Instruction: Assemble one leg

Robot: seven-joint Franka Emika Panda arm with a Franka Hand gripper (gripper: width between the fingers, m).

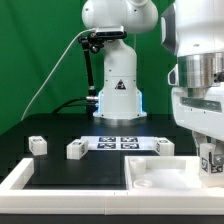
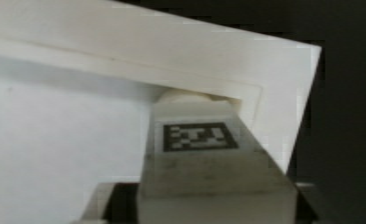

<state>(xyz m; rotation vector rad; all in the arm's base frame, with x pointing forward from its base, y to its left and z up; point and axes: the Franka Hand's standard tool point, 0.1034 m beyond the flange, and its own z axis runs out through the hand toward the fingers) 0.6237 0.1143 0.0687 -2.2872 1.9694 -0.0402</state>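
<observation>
My gripper (image 1: 207, 150) is shut on a leg (image 1: 210, 166), a small white post with a black-and-white tag, and holds it over the right part of the white tabletop (image 1: 150, 178). In the wrist view the leg (image 2: 201, 150) sits between my fingers (image 2: 118, 205), its far end at the inner corner of the tabletop's raised rim (image 2: 144, 68). I cannot tell whether the leg touches the tabletop. Three more legs lie on the black table: one at the left (image 1: 37, 144), one left of centre (image 1: 77, 149), one behind the tabletop (image 1: 163, 146).
The marker board (image 1: 120, 143) lies flat behind the tabletop, in front of the robot base (image 1: 118, 95). A white L-shaped rail (image 1: 18, 178) runs along the table's front left. Beyond the tabletop's corner the wrist view shows black table (image 2: 349, 100).
</observation>
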